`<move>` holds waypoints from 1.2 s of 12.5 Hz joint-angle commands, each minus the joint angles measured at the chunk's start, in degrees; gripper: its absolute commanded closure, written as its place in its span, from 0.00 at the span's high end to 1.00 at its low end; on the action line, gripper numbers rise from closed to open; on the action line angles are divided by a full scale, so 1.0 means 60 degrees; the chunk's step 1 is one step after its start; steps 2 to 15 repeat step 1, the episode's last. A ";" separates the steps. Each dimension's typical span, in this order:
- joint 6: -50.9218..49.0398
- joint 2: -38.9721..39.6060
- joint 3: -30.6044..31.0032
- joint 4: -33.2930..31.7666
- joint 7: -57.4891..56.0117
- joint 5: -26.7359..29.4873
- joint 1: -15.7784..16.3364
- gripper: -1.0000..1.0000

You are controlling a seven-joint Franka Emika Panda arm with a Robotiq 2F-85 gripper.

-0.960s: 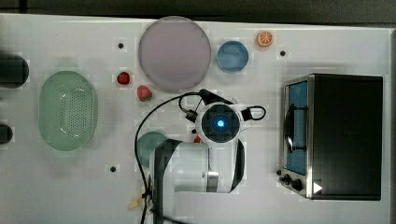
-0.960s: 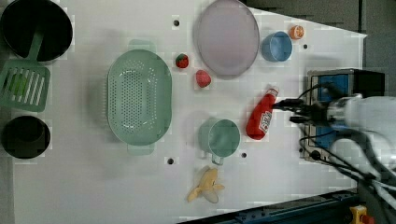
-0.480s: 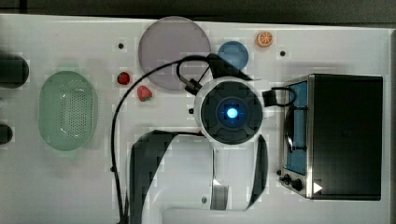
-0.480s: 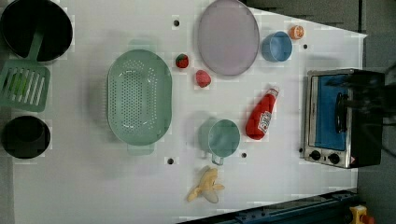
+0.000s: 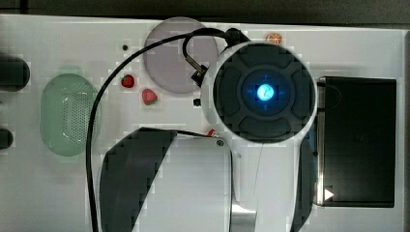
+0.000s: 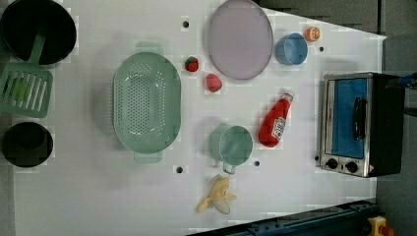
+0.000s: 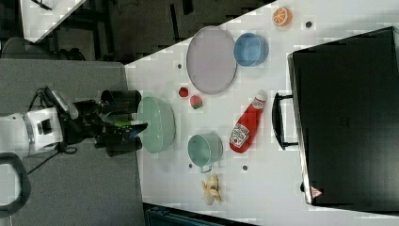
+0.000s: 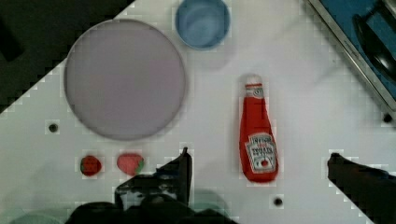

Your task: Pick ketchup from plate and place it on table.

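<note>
The ketchup (image 8: 258,137) is a slim red bottle with a white cap, lying flat on the white table (image 8: 303,84), not on the plate. In the left view the ketchup (image 6: 275,121) lies between the teal mug and the toaster oven, and the lilac-grey plate (image 6: 240,38) is bare. My gripper (image 8: 259,155) hangs high above the bottle, open, its two dark fingers (image 8: 180,170) wide apart with nothing between them. In the top view the arm's round wrist (image 5: 265,92) with a blue light covers the bottle and the plate's (image 5: 167,60) right side.
A blue bowl (image 6: 290,48) and an orange slice (image 6: 312,33) sit beside the plate, two strawberries (image 6: 213,82) below it in the left view. A teal mug (image 6: 232,144), banana (image 6: 217,196), green perforated basket (image 6: 146,101) and toaster oven (image 6: 355,124) stand around.
The arm has risen toward the top camera, growing much larger there, and has left the left view's right side. The ketchup has not moved.
</note>
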 commanded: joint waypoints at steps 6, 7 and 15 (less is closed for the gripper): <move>-0.1364 0.0155 -0.0068 0.0487 0.0577 0.0021 -0.0001 1.00; -0.1364 0.0155 -0.0068 0.0487 0.0577 0.0021 -0.0001 1.00; -0.1364 0.0155 -0.0068 0.0487 0.0577 0.0021 -0.0001 1.00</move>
